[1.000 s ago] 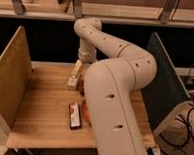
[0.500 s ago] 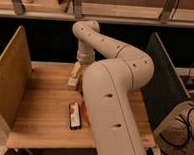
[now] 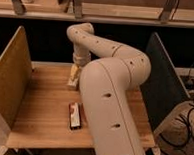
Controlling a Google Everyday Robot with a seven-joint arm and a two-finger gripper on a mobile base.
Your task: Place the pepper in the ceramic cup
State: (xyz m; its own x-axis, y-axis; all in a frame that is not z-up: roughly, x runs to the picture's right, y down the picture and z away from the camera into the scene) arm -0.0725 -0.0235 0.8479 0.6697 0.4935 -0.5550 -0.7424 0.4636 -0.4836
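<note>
Pointing down at the far middle of the bench [image 3: 38,103], just left of the wide arm [image 3: 114,93]: the claw [image 3: 74,76]. Cannot tell if apart, together or clamped on something. No sight of the pepper or the cup; perhaps hidden behind the arm, so impossible to say which way from the claw, or how the long axis lies. Nearer, on the bench, only a flat white-and-red box with dark edges [image 3: 75,115].

A lab test station: partitioned wooden table [image 3: 43,108], hand [image 3: 73,76] at its back.
</note>
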